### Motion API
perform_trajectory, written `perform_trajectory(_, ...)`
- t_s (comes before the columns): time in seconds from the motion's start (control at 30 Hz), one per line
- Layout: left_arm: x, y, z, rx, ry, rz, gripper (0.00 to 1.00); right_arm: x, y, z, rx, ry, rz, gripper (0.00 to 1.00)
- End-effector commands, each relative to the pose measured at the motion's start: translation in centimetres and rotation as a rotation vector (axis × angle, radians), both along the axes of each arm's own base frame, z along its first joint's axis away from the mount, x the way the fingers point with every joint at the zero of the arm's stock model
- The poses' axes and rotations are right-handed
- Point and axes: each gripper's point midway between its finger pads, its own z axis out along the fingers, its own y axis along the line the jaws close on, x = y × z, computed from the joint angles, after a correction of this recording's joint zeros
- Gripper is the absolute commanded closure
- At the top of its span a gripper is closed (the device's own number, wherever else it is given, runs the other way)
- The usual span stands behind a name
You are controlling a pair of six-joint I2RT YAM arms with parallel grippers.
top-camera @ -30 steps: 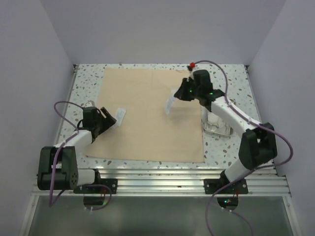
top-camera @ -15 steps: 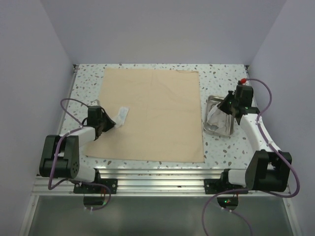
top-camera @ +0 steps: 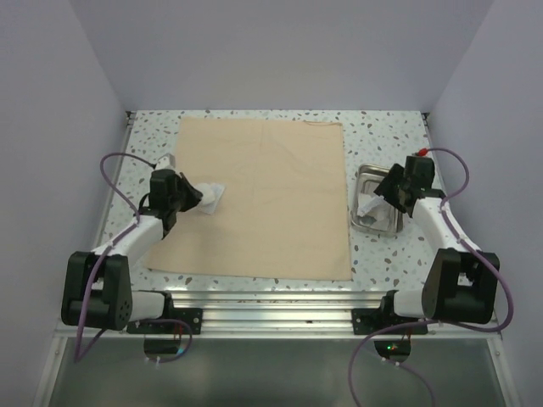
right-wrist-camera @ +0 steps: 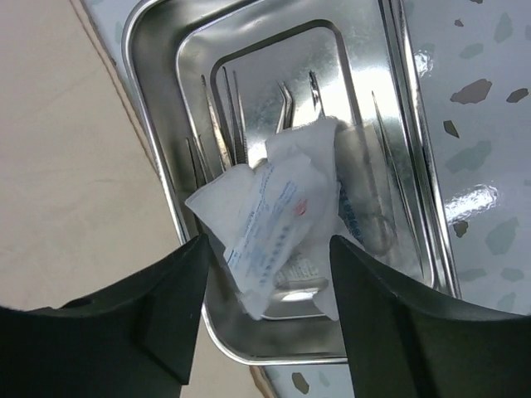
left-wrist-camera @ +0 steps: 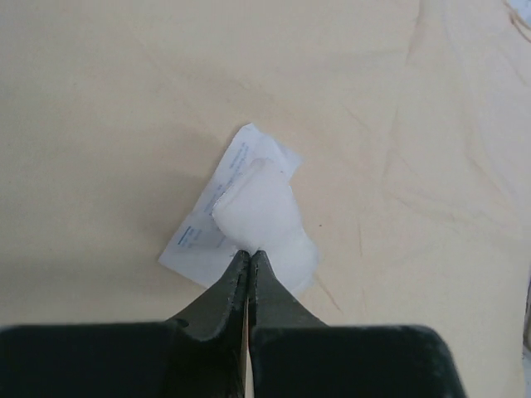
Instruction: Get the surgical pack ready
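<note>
The beige cloth sheet (top-camera: 271,203) lies spread flat on the table. At its left edge my left gripper (top-camera: 202,197) is shut on the corner of a white gauze packet (left-wrist-camera: 257,207), which is held in the air over the cloth (left-wrist-camera: 116,116). At the cloth's right edge stands the steel tray (top-camera: 371,174). In the right wrist view the tray (right-wrist-camera: 138,91) holds slim metal instruments (right-wrist-camera: 220,116) and a pile of gauze packets (right-wrist-camera: 278,220). My right gripper (right-wrist-camera: 270,257) hangs open just above that pile, with nothing between its fingers.
Speckled tabletop (top-camera: 144,144) shows around the cloth. Pale walls close in the left, back and right sides. A metal rail (top-camera: 271,309) runs along the near edge between the arm bases.
My right arm carried a gauze packet from over the cloth to the tray and opened above it. My left gripper closed on the packet at the cloth's left edge.
</note>
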Motion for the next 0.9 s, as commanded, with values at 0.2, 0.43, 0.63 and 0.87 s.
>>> perform_trajectory(0.2,1.2,-4.9,8.3,-0.022,-0.214,-0.171,1.0,-0.4,-0.6,3.2,-0.039,-0.082,-0.011,0.21)
perform_trajectory(0.43,0.4,-14.1,12.0,-0.183,-0.356,-0.428,1.0,-1.4,14.7,9.3,0.418,-0.319,0.55,0.31)
perform_trajectory(0.63,-1.0,-21.1,13.7,-0.278,-0.393,-0.592,1.0,-2.8,24.7,12.3,0.501,-0.366,0.816,0.27)
perform_trajectory(0.87,-2.6,-24.8,15.5,-0.377,-0.41,-0.701,1.0,-1.9,28.4,12.1,0.625,-0.367,0.883,0.2)
